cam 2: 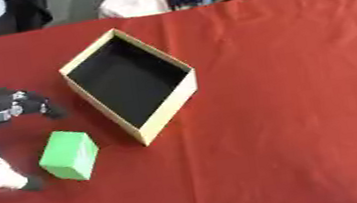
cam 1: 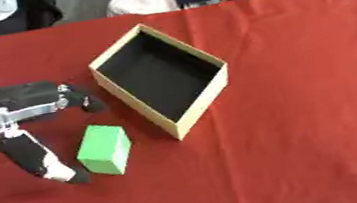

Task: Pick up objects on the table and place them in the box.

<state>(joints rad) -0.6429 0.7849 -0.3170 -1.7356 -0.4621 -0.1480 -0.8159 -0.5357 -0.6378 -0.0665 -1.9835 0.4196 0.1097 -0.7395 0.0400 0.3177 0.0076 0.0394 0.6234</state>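
Block (cam 1: 104, 149) is flanked, ungripped, by the left hand (cam 1: 20, 109), fingers spread. If closed off-centre, it could be tipped toward the box (cam 1: 202, 104).

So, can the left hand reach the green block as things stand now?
Probably yes: the left hand is open just left of the green block, with nothing between them; the box lies on the block's other side.

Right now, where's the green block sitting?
The green block lies on the red table, left of centre, just off the near corner of the open box and outside it, with the left robot hand open beside it.
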